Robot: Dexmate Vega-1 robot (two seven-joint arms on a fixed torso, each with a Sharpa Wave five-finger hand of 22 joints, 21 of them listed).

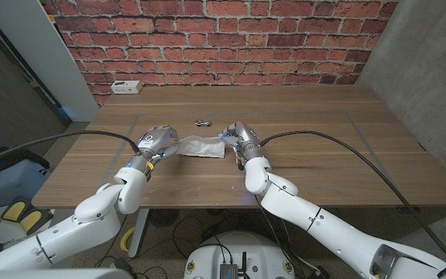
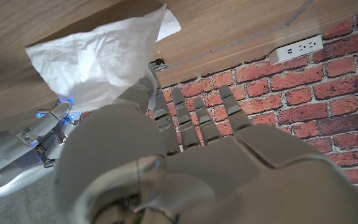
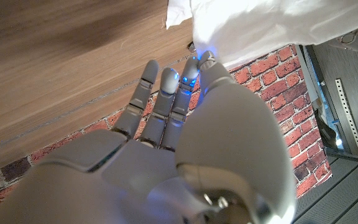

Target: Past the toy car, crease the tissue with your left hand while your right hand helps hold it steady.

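Held between both robot hands, tissue (image 1: 201,145) (toy car (image 1: 202,122) beyond)

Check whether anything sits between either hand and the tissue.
Nothing visible does. The left hand is at one end of the tissue and the right hand at the other, each touching or nearly touching it. The toy car lies beyond the tissue, towards the wall, clear of both hands.

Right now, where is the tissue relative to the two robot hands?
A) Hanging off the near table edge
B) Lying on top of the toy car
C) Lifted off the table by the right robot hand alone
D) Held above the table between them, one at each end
D: the head view shows the tissue held above the table with the left robot hand at one end and the right robot hand at the other.
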